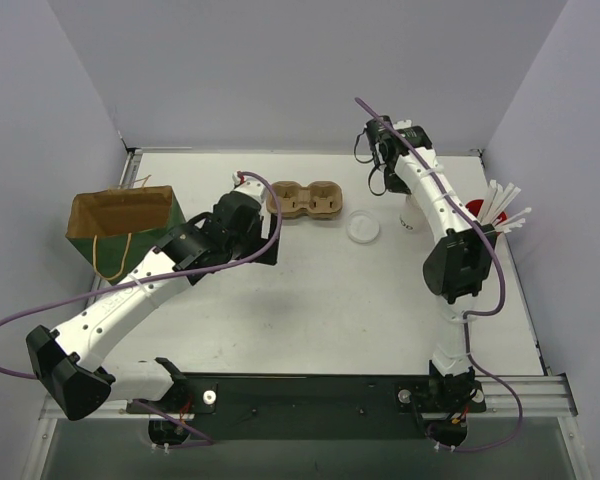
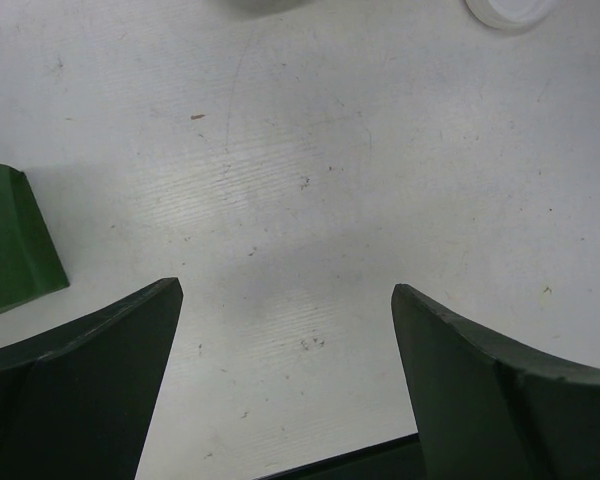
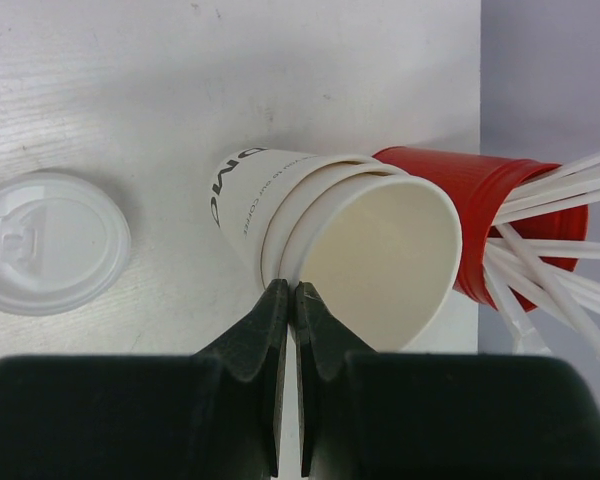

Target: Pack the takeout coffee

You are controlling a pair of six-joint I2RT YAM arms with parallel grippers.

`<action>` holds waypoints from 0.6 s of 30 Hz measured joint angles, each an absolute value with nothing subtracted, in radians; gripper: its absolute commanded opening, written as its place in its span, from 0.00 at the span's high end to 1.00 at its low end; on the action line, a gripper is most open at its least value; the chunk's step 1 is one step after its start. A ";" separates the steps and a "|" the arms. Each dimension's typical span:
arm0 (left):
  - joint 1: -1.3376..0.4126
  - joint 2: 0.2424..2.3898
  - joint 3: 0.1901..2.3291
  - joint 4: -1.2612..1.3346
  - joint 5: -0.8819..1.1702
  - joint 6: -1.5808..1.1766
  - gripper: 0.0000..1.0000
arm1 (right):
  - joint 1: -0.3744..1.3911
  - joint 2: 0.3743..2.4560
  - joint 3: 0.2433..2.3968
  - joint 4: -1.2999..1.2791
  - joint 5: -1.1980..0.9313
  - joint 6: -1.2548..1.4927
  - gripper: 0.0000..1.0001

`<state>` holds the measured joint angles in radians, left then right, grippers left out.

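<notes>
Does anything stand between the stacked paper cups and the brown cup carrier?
Only a flat lid lies on the table between the stacked paper cups and the cup carrier. It is low, so a lifted cup should probably pass over it.

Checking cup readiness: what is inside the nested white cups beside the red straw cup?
Inside the innermost cup only bare tan lining shows, no drink. The shut right gripper covers part of its rim; the insides of the outer cups are hidden.

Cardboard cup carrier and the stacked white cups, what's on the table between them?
One flat whitish lid lies between the cup carrier and the stacked cups, seen in the top view.
</notes>
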<state>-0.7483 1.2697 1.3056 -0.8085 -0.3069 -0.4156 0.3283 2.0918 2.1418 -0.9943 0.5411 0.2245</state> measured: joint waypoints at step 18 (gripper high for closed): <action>-0.746 1.296 1.111 -0.438 -0.012 -0.571 0.03 | 0.364 2.051 1.953 -1.011 0.514 0.279 1.00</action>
<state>-0.7460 1.2961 1.1110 -0.4381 -0.0116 -0.5713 0.3645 2.0506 1.9526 -1.0107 0.5144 0.2787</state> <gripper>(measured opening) 0.975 0.009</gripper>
